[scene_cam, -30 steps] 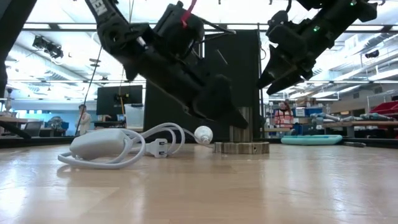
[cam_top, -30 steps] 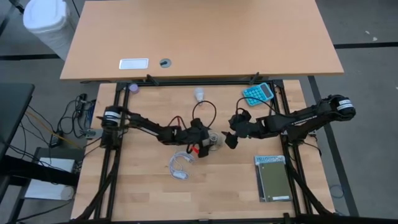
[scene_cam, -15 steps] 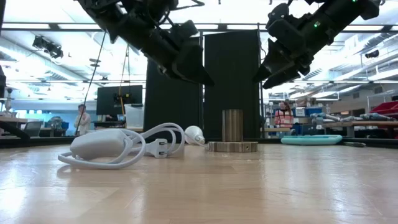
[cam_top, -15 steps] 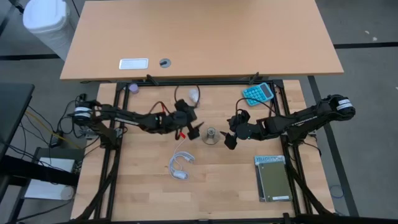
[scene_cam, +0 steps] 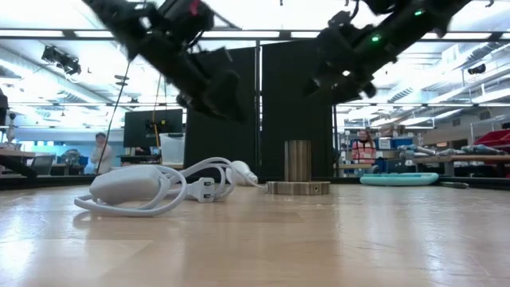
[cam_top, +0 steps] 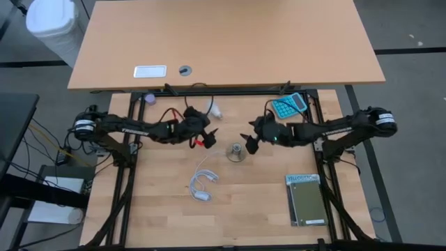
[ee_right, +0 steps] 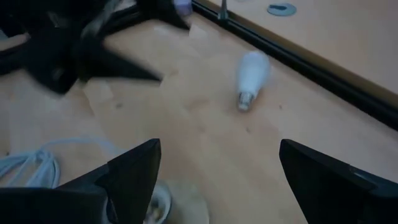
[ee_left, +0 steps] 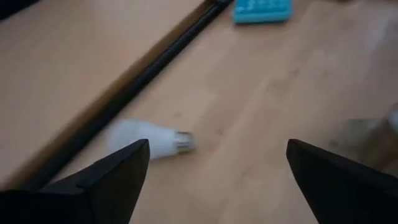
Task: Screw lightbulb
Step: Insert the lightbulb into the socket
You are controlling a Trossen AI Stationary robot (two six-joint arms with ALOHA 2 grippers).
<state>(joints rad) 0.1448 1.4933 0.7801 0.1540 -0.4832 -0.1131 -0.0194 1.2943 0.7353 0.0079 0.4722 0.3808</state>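
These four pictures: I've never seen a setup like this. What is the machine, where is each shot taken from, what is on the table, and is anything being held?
It is a robot with two dark arms at a wooden table. One picture looks straight down from above, one looks level across the tabletop, and two come from cameras on the arms' wrists.

On the table lie a small white lightbulb on its side near the far edge, a round grey socket in the middle, a coiled white cable, a teal calculator and a dark notebook.

The left gripper hangs open above the table, near the bulb. The right gripper hangs open too, just beside the socket. Neither holds anything; the bulb is not yet picked up.
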